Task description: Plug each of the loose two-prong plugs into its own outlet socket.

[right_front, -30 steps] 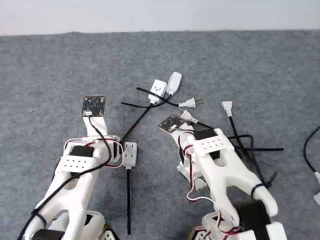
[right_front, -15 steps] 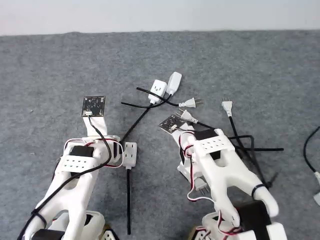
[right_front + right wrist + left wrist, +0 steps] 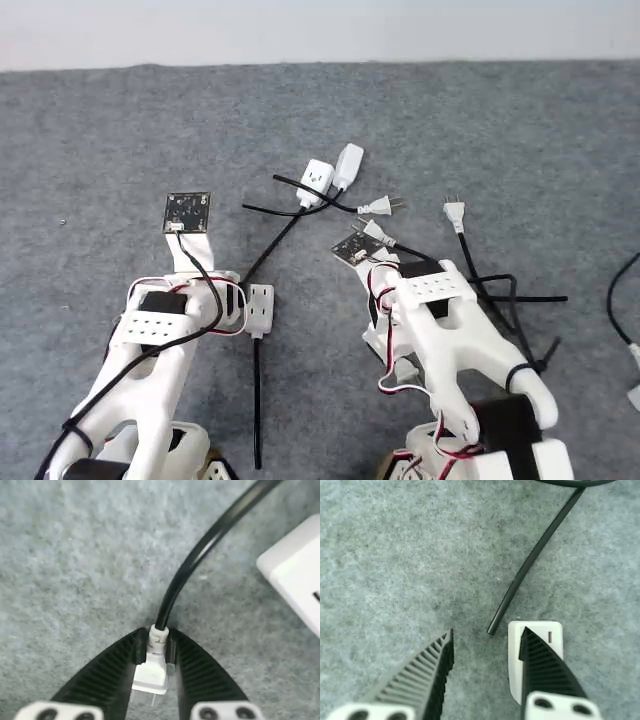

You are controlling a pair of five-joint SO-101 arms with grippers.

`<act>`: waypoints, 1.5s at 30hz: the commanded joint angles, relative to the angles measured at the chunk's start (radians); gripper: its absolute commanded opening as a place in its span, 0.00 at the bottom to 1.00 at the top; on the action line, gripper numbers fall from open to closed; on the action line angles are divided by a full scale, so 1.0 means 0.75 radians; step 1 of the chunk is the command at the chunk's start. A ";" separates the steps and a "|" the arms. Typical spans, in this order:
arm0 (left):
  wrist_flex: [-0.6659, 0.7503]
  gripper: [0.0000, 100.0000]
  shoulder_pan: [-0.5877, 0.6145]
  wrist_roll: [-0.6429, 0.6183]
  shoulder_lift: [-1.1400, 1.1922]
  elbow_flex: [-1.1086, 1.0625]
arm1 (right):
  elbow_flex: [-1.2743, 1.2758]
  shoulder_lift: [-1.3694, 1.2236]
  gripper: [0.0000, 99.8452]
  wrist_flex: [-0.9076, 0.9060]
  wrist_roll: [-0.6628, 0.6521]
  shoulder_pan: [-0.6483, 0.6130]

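Observation:
In the right wrist view my right gripper (image 3: pixel 157 636) is shut on a white two-prong plug (image 3: pixel 151 672). Its black cord (image 3: pixel 200 555) runs away over the carpet, past the corner of a white outlet socket (image 3: pixel 295 575). My left gripper (image 3: pixel 487 633) is open just above the carpet. A white outlet socket (image 3: pixel 514 655) lies partly behind one of its fingers (image 3: pixel 540 665), beside the left arm (image 3: pixel 258 308) in the high view. Two more sockets (image 3: pixel 317 183) (image 3: pixel 347 165) lie farther back. Loose plugs lie in front of them (image 3: pixel 378 206) (image 3: pixel 372 232) and to the right (image 3: pixel 455 212).
Black cords (image 3: pixel 500 290) tangle on the grey carpet beside the right arm (image 3: pixel 440 300). A cut cord end (image 3: pixel 491 630) lies between the left fingers. Another cord (image 3: pixel 622 290) enters at the right edge. The far carpet lies bare up to a pale wall.
The right arm has shifted slightly to the right and toward its base. The left arm has not moved.

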State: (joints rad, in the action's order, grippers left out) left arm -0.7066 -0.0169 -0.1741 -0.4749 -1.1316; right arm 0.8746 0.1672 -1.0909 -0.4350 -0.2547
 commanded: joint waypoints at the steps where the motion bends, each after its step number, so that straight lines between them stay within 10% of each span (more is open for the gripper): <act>1: 0.027 0.20 0.010 0.018 0.002 0.054 | -0.006 -0.003 0.01 0.015 -0.020 0.024; 27: -0.108 0.01 0.061 0.020 0.158 0.204 | -0.376 0.799 0.01 -0.404 0.176 -0.345; 45: -0.288 0.01 -0.151 0.610 0.082 0.138 | -0.409 0.625 0.01 -0.087 0.286 -0.656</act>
State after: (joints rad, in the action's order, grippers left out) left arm -0.9168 -0.1028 0.2601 -0.3644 -1.0273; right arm 0.6260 0.6444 -1.1845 -0.2309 -0.7319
